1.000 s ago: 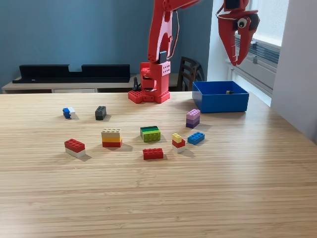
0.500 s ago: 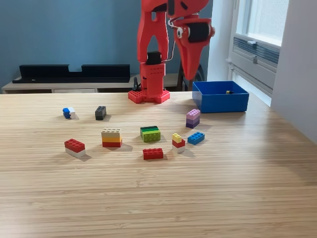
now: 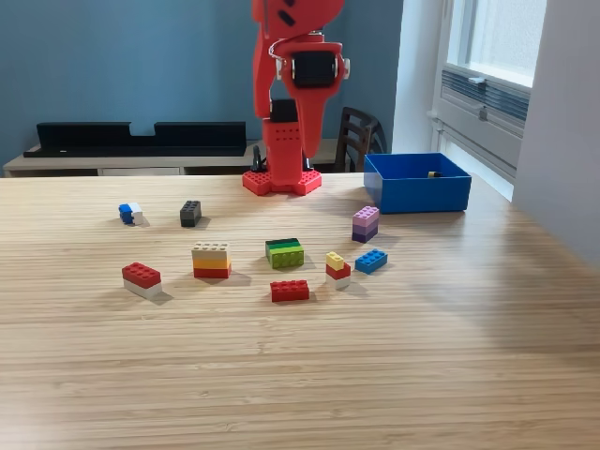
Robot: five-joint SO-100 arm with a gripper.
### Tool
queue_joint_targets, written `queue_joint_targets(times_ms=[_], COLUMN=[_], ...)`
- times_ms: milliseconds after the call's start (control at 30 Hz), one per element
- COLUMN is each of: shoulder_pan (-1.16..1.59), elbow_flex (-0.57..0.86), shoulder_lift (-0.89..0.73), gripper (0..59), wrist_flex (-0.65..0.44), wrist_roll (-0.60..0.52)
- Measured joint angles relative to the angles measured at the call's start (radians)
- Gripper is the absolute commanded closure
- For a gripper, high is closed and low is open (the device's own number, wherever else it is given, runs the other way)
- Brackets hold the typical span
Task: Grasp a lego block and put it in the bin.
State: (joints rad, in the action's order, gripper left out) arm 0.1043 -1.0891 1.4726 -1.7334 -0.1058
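Below and in front of the raised gripper [image 3: 298,150] lie scattered lego blocks, the green block [image 3: 284,253] nearest; whether the jaws are parted I cannot tell. A good pick probably means descending squarely over one block. Off to the exterior view's right, the bin [image 3: 417,193] holds one small dark-and-yellow piece [image 3: 432,173].

a single exterior camera looks slantwise down across the wooden table [image 3: 300,375] from its near edge, facing the arm's base [image 3: 281,180] at the far side.
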Motion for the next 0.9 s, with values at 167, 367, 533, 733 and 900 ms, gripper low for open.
queue_joint_targets(times_ms=[167,367,533,733,900], shoulder_pan=[-0.005,-0.005,-0.023,-0.103,-0.172], elbow_flex=[0.0,-0.006,-0.028,-0.048,-0.098], shoulder_lift=[0.0,0.0,0.0,0.0,0.0], gripper=[58.6,58.6,58.6,58.6,58.6], wrist_flex=[0.0,0.0,0.0,0.003,0.057], wrist_roll=[0.0,0.015,0.028,0.04,0.08])
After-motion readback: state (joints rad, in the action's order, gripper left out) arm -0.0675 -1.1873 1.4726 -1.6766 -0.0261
